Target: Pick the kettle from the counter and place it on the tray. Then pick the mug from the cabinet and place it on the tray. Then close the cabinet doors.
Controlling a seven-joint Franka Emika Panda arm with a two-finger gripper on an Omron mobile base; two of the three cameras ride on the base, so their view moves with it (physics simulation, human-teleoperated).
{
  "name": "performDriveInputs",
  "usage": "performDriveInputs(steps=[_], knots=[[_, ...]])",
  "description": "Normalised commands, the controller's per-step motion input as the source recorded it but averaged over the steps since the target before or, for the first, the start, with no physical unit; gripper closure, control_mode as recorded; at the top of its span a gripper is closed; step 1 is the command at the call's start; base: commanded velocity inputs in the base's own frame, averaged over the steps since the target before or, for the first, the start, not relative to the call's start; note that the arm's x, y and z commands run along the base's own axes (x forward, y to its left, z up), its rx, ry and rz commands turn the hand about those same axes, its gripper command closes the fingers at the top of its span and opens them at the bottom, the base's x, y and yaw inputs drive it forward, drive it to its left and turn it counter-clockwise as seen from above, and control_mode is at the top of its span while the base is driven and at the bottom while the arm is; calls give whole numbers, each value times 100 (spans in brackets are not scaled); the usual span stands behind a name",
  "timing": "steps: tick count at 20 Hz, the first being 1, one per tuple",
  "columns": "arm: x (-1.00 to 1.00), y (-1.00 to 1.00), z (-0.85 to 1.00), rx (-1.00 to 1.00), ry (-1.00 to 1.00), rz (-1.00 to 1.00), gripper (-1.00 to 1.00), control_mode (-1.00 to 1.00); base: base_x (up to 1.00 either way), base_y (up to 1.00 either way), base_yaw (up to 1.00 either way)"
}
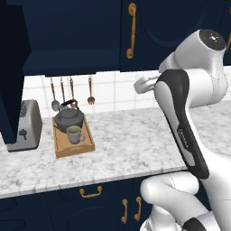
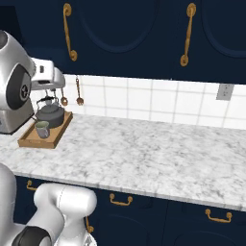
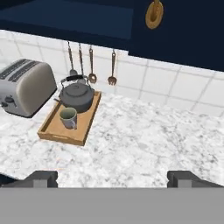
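The dark grey kettle point(image 1: 68, 118) point(image 3: 78, 97) stands at the back of the wooden tray point(image 1: 60, 149) point(image 3: 52, 131) on the marbled counter point(image 1: 135, 140). In front of the kettle, the small mug point(image 1: 74, 134) point(image 3: 68, 118) stands upright on the same tray. My gripper point(image 3: 112, 178) is open, with its two fingertips wide apart and nothing between them. It hangs high above the counter, to the right of the tray. The navy cabinet point(image 1: 67, 61) is above the tray, and one of its doors point(image 1: 11, 90) stands swung open at the left. The door with the brass handle point(image 1: 131, 31) looks flush with the cabinet front.
A silver toaster point(image 1: 25, 126) point(image 3: 24, 85) stands left of the tray. Utensils point(image 1: 90, 92) hang on the tiled wall behind it. More navy wall cabinets with brass handles point(image 2: 185, 33) run to the right. Lower drawers point(image 1: 90, 191) sit under the counter edge.
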Motion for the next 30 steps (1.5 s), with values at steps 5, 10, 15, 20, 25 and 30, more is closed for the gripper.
performDriveInputs(steps=[5,10,15,20,25,30], knots=[[-39,31,-14,-17,-5,35,-100,-100,0,0,0],[-34,44,-10,-1,-6,32,-100,-100,0,0,0],[-35,53,-6,0,-18,17,-100,-100,0,0,0],[-44,35,0,4,-41,14,-100,-100,0,0,0],[-33,52,10,-8,-27,22,-100,-100,0,0,0],[-31,49,26,-17,-23,31,-100,-100,0,0,0]])
